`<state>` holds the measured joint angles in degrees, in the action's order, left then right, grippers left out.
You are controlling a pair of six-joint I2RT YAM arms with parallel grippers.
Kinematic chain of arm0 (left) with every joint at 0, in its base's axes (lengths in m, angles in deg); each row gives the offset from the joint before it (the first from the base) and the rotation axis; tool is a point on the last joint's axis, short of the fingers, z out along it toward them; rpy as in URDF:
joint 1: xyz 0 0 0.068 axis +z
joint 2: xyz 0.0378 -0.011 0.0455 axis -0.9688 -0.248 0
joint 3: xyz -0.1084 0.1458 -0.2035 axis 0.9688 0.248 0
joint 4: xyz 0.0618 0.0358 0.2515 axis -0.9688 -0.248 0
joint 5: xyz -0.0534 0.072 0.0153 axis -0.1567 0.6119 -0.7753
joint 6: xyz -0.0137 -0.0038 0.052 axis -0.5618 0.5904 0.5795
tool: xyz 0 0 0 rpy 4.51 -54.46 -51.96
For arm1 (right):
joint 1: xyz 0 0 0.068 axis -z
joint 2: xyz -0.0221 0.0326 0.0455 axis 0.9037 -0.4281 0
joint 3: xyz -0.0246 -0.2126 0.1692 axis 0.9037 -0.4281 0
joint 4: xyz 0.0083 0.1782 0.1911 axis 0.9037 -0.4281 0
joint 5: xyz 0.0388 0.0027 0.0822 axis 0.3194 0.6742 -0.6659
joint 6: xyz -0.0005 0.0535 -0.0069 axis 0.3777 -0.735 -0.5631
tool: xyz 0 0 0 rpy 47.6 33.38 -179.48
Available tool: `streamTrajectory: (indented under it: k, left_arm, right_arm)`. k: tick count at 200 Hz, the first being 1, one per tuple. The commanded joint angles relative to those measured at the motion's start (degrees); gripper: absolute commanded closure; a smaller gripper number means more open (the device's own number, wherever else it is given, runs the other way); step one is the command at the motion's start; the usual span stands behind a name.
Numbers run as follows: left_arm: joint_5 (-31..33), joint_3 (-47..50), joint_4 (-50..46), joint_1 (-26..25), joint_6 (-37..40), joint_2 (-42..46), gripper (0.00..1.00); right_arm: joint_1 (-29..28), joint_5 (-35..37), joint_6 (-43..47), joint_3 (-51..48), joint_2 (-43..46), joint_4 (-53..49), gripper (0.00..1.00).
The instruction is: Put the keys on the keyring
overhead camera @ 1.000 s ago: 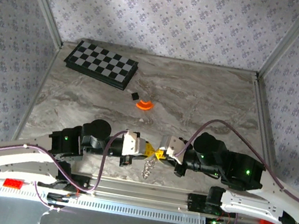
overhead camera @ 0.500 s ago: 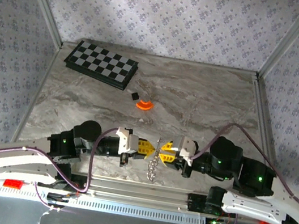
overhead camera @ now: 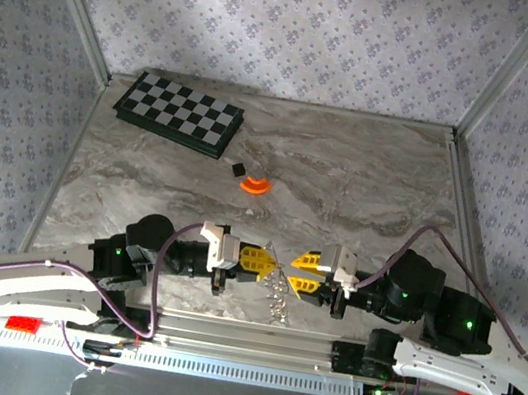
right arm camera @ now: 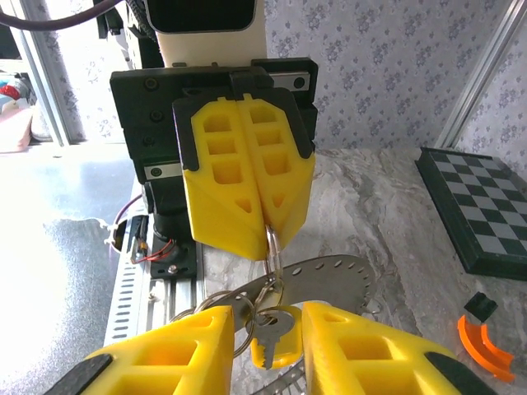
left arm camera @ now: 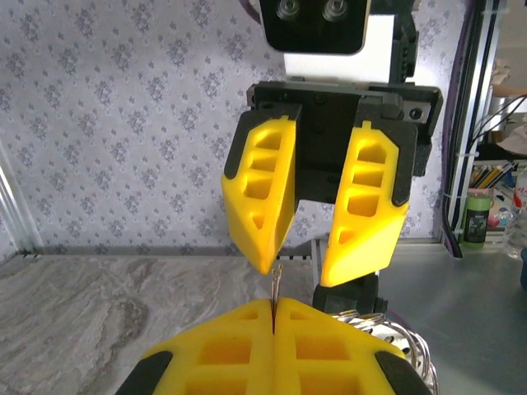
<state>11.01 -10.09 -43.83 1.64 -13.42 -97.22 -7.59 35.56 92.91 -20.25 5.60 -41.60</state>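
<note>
Top view: the left pincer (overhead camera: pixel 270 262) is pressed together on the keyring (overhead camera: pixel 277 291), which hangs well above the surface (overhead camera: pixel 367 184). The right pincer (overhead camera: pixel 298 271) stands spread just beside it.

Left wrist view: a thin ring wire sits pinched between the closed fingers.

Right wrist view: a yellow-tipped key (right arm camera: pixel 267 329) dangles from the keyring between the spread fingers.

keyring (right arm camera: pixel 333 278) partly behind r tool (right arm camera: pixel 268 321)
</note>
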Motion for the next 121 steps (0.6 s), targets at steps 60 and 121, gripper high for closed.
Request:
streamTrajectory:
  k: [60, 121]
  left_arm:
    - [-2.1, 0.3, 7.1, 0.0, -1.8, 1.3, 1.00]
    - [-1.8, 1.2, 7.6, 0.1, -2.2, 2.0, 1.00]
  right_arm:
    - [0.2, -0.5, -2.3, -4.1, 3.1, 4.4, 0.71]
    - [0.3, -2.5, -4.9, -9.0, 3.1, 9.3, 0.56]
